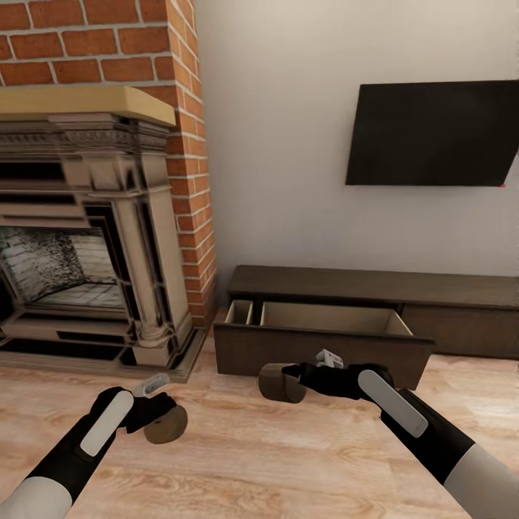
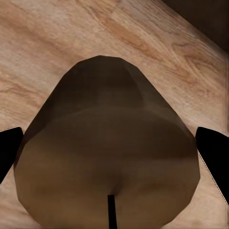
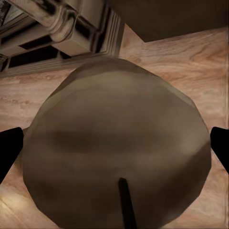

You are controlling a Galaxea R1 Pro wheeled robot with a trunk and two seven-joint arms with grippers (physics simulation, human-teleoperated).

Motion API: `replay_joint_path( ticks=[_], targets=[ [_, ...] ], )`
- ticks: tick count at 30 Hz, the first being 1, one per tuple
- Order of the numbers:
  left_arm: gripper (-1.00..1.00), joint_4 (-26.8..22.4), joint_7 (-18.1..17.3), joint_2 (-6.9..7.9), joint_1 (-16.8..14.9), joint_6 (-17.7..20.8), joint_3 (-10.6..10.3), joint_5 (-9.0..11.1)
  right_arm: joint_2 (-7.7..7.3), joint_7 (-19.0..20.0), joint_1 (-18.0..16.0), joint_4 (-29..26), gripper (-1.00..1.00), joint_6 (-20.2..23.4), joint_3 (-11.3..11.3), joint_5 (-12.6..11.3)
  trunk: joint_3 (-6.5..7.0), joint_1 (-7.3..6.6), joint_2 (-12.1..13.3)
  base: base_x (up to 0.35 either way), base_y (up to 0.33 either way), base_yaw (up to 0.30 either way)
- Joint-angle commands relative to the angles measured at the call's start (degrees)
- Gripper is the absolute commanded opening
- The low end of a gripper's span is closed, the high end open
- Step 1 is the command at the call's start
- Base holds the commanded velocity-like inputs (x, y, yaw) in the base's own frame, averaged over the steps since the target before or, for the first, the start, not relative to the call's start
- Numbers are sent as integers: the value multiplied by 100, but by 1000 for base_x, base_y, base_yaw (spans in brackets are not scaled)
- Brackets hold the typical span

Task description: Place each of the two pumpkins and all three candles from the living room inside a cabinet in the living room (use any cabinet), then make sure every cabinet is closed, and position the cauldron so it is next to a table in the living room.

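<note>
Each of my grippers holds a tan candle above the wooden floor. The left gripper [image 1: 164, 422] is shut on one candle [image 1: 165, 424], which looms close in the left wrist view [image 2: 107, 152] between the dark fingertips [image 2: 212, 145]. The right gripper [image 1: 285, 378] is shut on another candle [image 1: 277, 383], seen close in the right wrist view [image 3: 117, 148], just in front of the cabinet's open drawer [image 1: 324, 317]. The dark-brown cabinet [image 1: 375, 285] runs along the wall; its open drawer shows a pale beige interior with nothing visible inside.
An ornate stone fireplace [image 1: 86, 238] with a brick chimney [image 1: 184, 144] stands at the left, its base reaching toward the drawer's left end. A black TV [image 1: 432, 133] hangs on the wall above the cabinet. Wooden floor [image 1: 252, 461] lies under both arms.
</note>
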Motion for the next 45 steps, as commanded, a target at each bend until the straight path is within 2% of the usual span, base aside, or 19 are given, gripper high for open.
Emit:
replay_joint_path(
  ticks=[1,8,16,23,34,36,38,39,40,43,45],
  targets=[
    [-100,-10,59,6,-5,-3,-18,64,-4,-54,-7,-6,-100,-15,11,-79,-6,-1,-3,69,-317,0],
    [-100,-10,59,6,-5,-3,-18,64,-4,-51,-7,4,-100,1,4,-84,-3,-1,-3,72,-317,-40],
    [-100,-10,59,19,-5,-3,-18,63,-6,-49,-7,70,-100,19,4,-89,1,-1,-3,177,-256,-260],
    [-100,-10,51,7,-5,-3,0,74,-7,-49,-7,149,-100,17,4,-94,3,-1,-3,84,-66,-287],
    [-100,-17,65,-25,-5,4,-22,83,5,-96,-7,105,-100,61,12,-44,204,-242,438,2,-2,-71],
    [-100,-23,73,-52,-7,7,-63,83,13,-219,-7,36,-100,161,4,-31,240,-286,518,0,0,-1],
    [-100,-178,144,-92,-22,101,-94,84,12,-592,-16,-126,-100,414,-18,-70,276,-330,598,0,0,0],
    [-100,-469,320,-118,-34,341,-102,89,16,-1034,-35,-383,-100,740,-97,-127,294,-352,638,0,0,0],
    [-100,-714,510,-140,-44,576,-100,101,18,-1390,-49,-559,-100,1009,-298,-201,312,-374,679,0,0,0],
    [-100,-1513,1190,-187,-228,1159,-25,154,63,-2662,-101,-845,-100,1943,-1400,-534,366,-440,799,0,0,0],
    [-100,-1798,1512,-196,-473,1298,27,271,80,-3490,-216,-917,-100,2233,-2014,-685,401,-484,879,0,0,0]
  ],
)
